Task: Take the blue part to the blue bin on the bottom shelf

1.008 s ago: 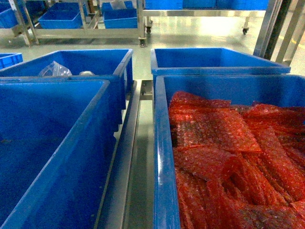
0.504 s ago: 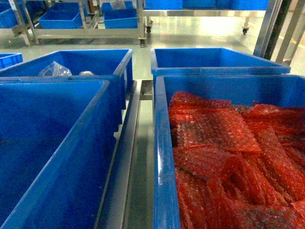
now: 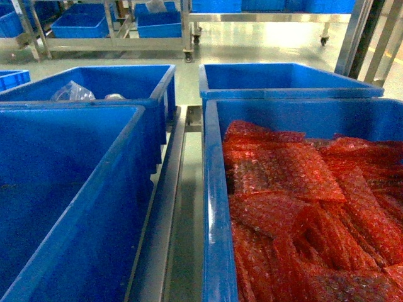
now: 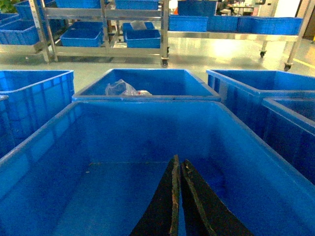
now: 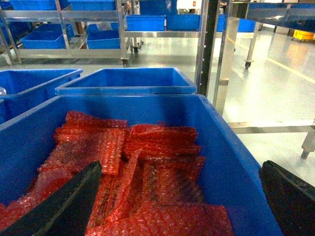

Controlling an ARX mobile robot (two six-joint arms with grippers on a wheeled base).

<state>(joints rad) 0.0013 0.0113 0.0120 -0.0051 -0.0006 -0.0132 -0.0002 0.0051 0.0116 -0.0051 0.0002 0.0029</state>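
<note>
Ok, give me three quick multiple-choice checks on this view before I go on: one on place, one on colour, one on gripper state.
1. Where do the bubble-wrap bags lie?
A. near right bin
B. near left bin
C. floor

2. What colour are the bags?
A. clear
B. red
C. green

3. How do the grippers stand?
A. both shut
B. left gripper shut, right gripper open
C. both open

Answers:
1 A, the head view shows them filling the right bin.
2 B, red throughout.
3 B, left fingers meet over the left bin; right fingers stand wide apart above the bags.
</note>
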